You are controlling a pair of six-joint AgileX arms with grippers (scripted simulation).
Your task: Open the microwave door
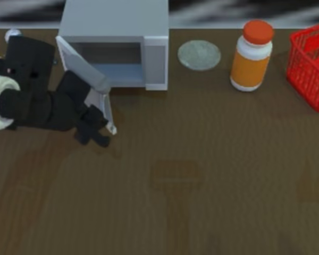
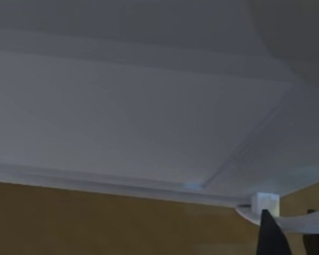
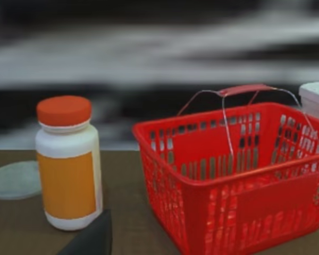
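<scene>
Microwave [image 1: 117,24] sits at about eleven o'clock on the table [image 1: 212,186] in the top view, against the far edge, its grey control strip on the right of the front and its cavity showing. Its microwave door [image 1: 85,66] is swung partly open, hinged at the left of the front and angling out toward five o'clock, so the free edge with the white handle stands well clear of the body. My left gripper [image 1: 98,135] is at that free edge, near nine o'clock on the table, with the dark arm stretching back to the left rim; the left wrist view is filled by the pale door panel [image 2: 138,106] with one dark fingertip [image 2: 271,236] just under the handle edge, and I cannot tell whether the fingers are closed on it. Toward one o'clock lie a grey round disc [image 1: 199,54], an orange bottle [image 1: 251,56] with an orange cap, and a red basket [image 1: 311,64]. My right gripper shows only as a dark finger [image 3: 93,239] in the right wrist view, in front of the bottle [image 3: 69,164] and basket [image 3: 239,175]; its state I cannot tell.
</scene>
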